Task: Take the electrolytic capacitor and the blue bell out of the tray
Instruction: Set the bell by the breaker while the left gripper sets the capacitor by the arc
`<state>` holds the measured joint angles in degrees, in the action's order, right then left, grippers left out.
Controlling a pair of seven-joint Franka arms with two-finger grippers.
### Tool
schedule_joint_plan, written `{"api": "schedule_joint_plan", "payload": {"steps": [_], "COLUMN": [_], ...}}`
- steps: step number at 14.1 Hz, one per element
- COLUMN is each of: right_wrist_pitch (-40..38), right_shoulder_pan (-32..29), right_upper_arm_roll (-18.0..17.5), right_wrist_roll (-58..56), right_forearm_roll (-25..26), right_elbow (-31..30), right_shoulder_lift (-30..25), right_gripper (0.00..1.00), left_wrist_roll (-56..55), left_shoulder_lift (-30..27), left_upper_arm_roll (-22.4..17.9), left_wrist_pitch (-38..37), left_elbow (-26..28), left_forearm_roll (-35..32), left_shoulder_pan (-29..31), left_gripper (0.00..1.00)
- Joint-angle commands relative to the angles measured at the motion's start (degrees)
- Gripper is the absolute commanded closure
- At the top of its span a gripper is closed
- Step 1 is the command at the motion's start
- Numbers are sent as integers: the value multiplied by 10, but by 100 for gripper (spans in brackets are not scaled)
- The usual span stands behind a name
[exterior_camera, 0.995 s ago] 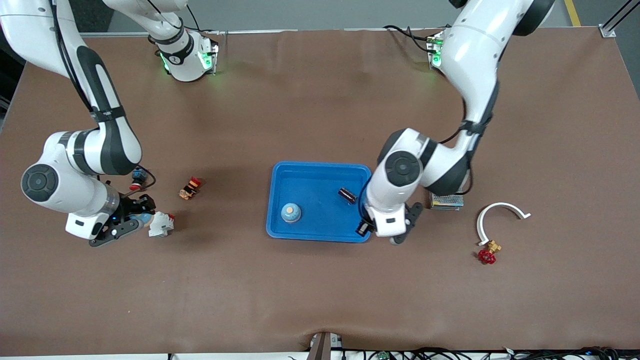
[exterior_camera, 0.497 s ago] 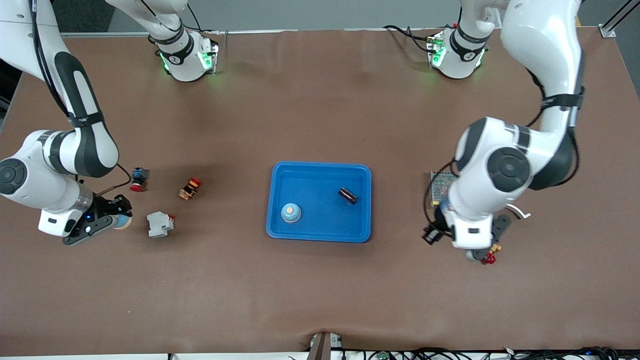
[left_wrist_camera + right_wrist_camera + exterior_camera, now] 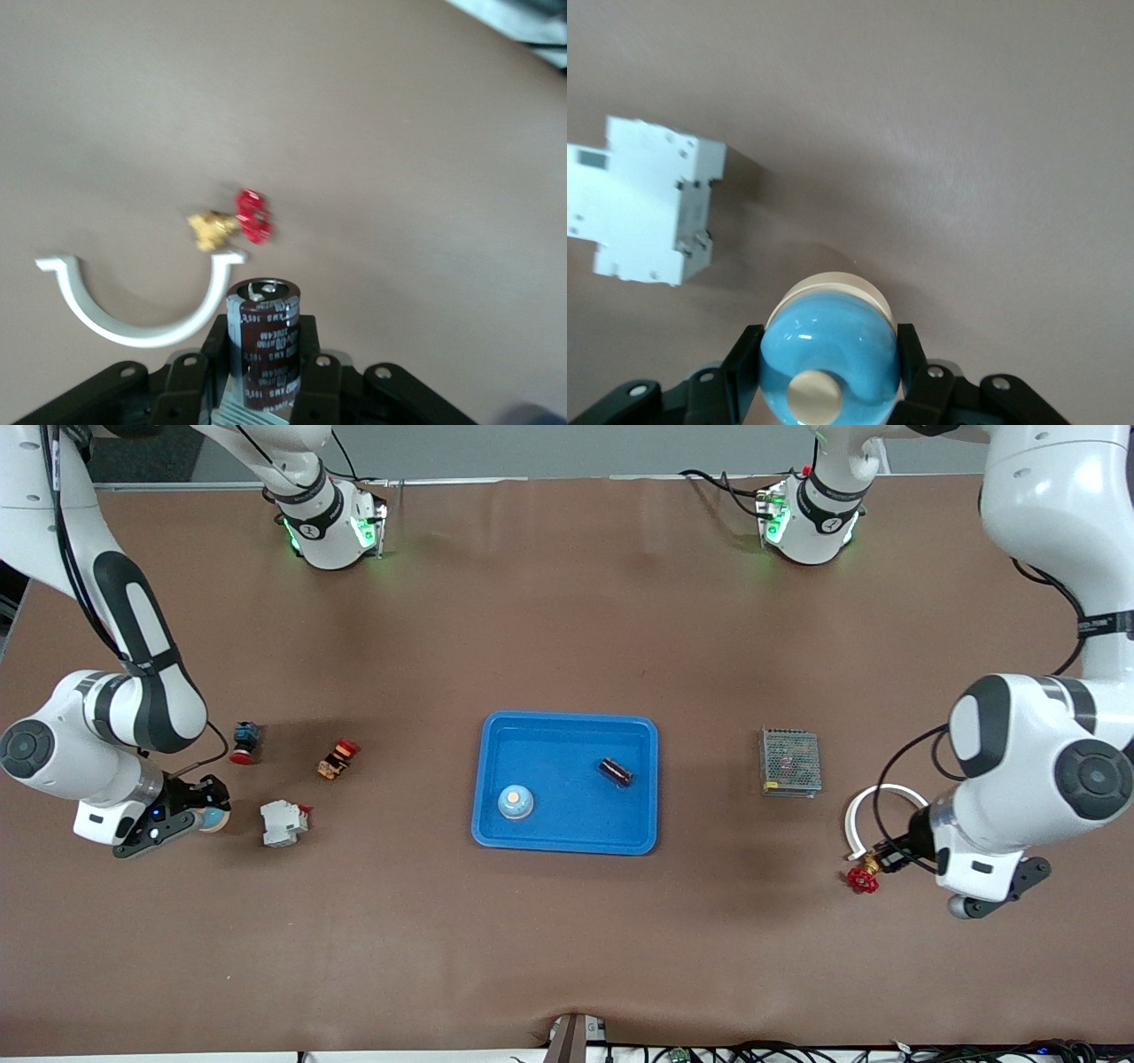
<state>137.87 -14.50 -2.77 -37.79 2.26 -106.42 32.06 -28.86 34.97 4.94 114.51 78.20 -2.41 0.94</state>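
Note:
My left gripper (image 3: 889, 856) is shut on a dark brown capacitor (image 3: 264, 341), held over the table beside the white curved clip (image 3: 142, 305) and the red-handled brass valve (image 3: 235, 221). My right gripper (image 3: 210, 816) is shut on a light blue bell (image 3: 830, 359) with a cream button, low over the table next to the white circuit breaker (image 3: 647, 208). The blue tray (image 3: 567, 716) in the middle of the table holds a second blue bell (image 3: 516, 802) and a second dark capacitor (image 3: 615, 771).
A metal mesh box (image 3: 790, 762) lies between the tray and the left gripper. The clip (image 3: 873, 806) and valve (image 3: 864, 875) lie nearer the camera. Toward the right arm's end lie the breaker (image 3: 283, 822) and two red-buttoned switches (image 3: 245, 742) (image 3: 337, 759).
The left gripper has carried its capacitor from the tray's edge out toward the left arm's end, past the mesh box. The right gripper has drawn away from the breaker with its bell.

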Motion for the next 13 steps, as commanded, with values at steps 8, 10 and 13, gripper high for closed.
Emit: {"api": "schedule_joint_plan", "payload": {"steps": [8, 10, 13], "right_wrist_pitch": [4, 4, 13], "right_shoulder_pan": [-18, -18, -18], "right_upper_arm_roll": [-14, -14, -14], "right_wrist_roll": [-2, -2, -2], "right_forearm_roll": [-35, -35, -36], "right_elbow": [6, 6, 7], "right_shoulder_lift": [24, 26, 35], "right_gripper": [100, 100, 100], "left_wrist_roll": [87, 81, 82], "left_shoulder_lift": [77, 91, 99], "left_upper_arm_roll": [2, 2, 1], "left_wrist_pitch": [43, 43, 52], "left_elbow": [6, 6, 17], "left_forearm_roll": [-45, -44, -46], "left_shoulder_pan": [60, 60, 65], "left_gripper": [82, 82, 82]}}
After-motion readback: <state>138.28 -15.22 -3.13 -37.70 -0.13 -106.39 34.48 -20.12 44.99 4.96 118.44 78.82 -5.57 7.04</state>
